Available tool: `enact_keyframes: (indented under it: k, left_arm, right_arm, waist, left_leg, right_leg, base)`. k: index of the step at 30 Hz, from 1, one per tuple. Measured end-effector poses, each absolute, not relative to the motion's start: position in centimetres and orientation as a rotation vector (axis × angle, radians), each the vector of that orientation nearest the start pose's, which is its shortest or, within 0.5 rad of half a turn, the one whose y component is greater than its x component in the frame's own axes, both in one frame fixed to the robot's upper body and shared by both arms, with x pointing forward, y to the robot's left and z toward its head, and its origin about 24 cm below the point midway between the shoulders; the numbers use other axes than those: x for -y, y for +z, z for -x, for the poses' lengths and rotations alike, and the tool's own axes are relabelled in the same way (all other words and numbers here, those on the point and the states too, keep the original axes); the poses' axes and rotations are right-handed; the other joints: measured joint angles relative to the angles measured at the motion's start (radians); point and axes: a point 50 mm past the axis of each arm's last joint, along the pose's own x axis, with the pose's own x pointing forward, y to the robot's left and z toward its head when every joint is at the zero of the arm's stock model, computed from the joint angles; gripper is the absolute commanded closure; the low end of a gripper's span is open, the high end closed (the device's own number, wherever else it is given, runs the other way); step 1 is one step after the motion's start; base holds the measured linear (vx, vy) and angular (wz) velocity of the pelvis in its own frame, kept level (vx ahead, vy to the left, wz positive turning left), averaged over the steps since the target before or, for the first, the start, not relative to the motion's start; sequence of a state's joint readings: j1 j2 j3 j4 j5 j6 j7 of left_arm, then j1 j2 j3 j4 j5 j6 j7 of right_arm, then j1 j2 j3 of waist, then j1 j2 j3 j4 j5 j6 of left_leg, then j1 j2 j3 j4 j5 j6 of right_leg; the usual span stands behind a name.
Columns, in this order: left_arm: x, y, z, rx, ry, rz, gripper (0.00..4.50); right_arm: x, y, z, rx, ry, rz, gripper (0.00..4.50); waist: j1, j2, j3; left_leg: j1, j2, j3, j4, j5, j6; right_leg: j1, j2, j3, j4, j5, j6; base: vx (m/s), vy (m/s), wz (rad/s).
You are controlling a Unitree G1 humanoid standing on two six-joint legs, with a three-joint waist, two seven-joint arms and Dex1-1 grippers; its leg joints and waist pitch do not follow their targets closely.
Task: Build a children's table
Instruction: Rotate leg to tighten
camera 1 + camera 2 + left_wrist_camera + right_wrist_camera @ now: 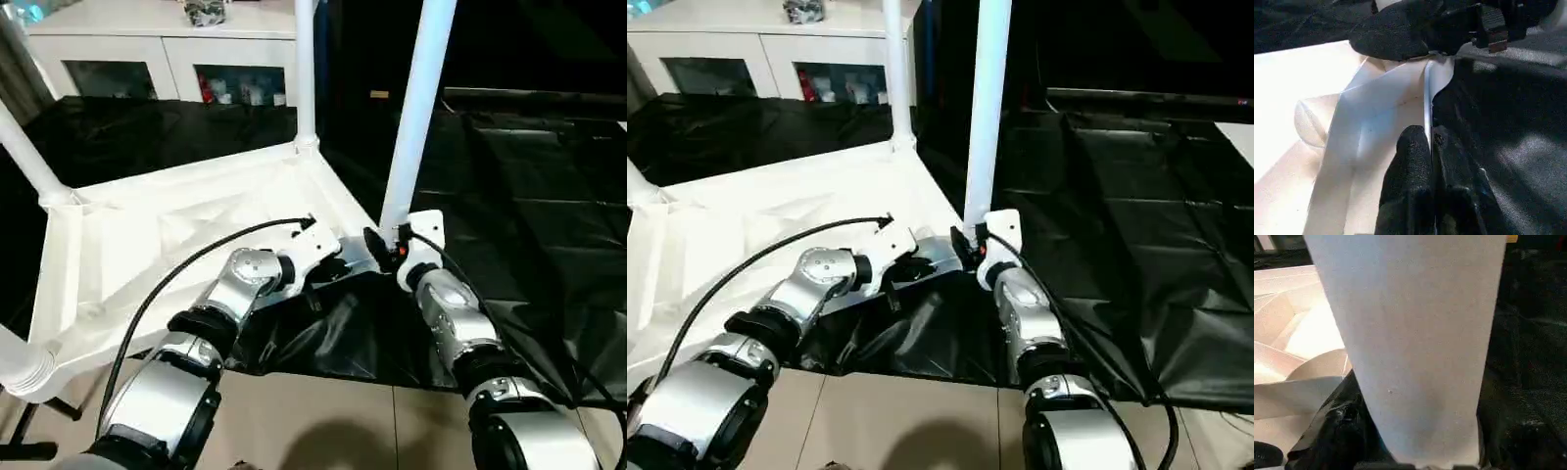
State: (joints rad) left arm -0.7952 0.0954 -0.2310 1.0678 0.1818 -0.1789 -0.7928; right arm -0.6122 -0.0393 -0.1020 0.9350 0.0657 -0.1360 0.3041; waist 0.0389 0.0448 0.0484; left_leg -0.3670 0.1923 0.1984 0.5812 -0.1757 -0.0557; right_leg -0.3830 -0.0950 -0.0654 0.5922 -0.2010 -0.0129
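Gripping leg (416,117) | right claw (390,245) | left claw (1432,161) clenched on tabletop (176,245) rim

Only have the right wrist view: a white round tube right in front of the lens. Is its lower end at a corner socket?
Observer: Yes. In the head view, the white round tube leg stands upright at the near corner of the white plastic rimmed tabletop, with the right gripper around its base.
Operator: Left gripper?
Observer: The left gripper is shut on the tabletop's thin raised rim, beside that corner.
Operator: Other legs?
Observer: The rear leg and left leg stand in their corner sockets.
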Motion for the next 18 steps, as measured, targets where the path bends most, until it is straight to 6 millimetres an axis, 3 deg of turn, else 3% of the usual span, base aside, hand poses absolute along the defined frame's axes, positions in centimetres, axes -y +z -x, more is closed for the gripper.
enact_keyframes:
  k: [1, 2, 5, 7, 11, 18]
  left_arm:
    - [-6.9, 3.7, -34.5, -0.289, -1.1, -0.454, 4.5]
    - [-6.9, 3.8, -34.5, -0.285, -1.107, -0.458, 4.5]
    - [-7.2, 3.9, -34.5, -0.268, -1.125, -0.474, 4.5]
    - [-7.2, 4.0, -34.5, -0.263, -1.134, -0.477, 4.5]
    - [-7.3, 4.2, -34.4, -0.249, -1.156, -0.491, 4.5]
    - [-7.6, 4.3, -34.4, -0.235, -1.178, -0.506, 4.5]
  right_arm:
    - [12.2, 2.0, -34.6, -0.196, 0.338, -0.065, 1.97]
    - [12.3, 2.0, -34.4, -0.188, 0.339, -0.066, 1.42]
    - [12.7, 2.0, -34.1, -0.171, 0.401, -0.042, 1.28]
    - [13.1, 2.0, -34.0, -0.166, 0.434, -0.025, 0.92]
    - [15.7, 2.7, -33.4, -0.154, 0.571, 0.036, 0.87]
    - [20.4, 4.5, -31.6, -0.164, 0.784, 0.142, 0.87]
  waist:
    - [0.0, 0.0, 0.0]
    - [0.0, -0.001, 0.0]
    - [0.001, 0.0, 0.0]
    - [0.004, 0.0, 0.0]
    - [0.016, 0.0, 0.001]
    - [0.021, 0.0, 0.001]
  left_leg:
    - [0.0, 0.0, 0.0, -0.001, 0.0, 0.0]
    - [0.0, 0.0, 0.0, -0.001, 0.0, 0.0]
    - [0.0, 0.0, 0.0, -0.004, 0.0, 0.0]
    - [0.0, 0.0, 0.0, -0.006, 0.0, 0.0]
    - [-0.002, 0.0, 0.0, -0.008, 0.0, 0.0]
    - [-0.003, 0.002, 0.0, -0.008, 0.001, 0.001]
  right_leg:
    - [0.0, 0.0, 0.0, 0.0, 0.0, 0.0]
    - [0.0, 0.0, 0.0, 0.0, 0.0, 0.0]
    - [0.0, 0.0, 0.0, 0.001, 0.001, 0.001]
    - [0.0, 0.0, 0.0, 0.002, 0.002, 0.001]
    - [-0.001, 0.0, 0.0, 0.003, 0.01, 0.005]
    - [-0.002, 0.001, -0.001, 0.003, 0.008, 0.008]
  base:
    - [0.0, 0.0, 0.0]
    - [0.0, 0.0, 0.0]
    - [0.0, 0.0, 0.0]
    - [0.0, 0.0, 0.0]
    - [0.0, 0.0, 0.0]
    - [0.0, 0.0, 0.0]
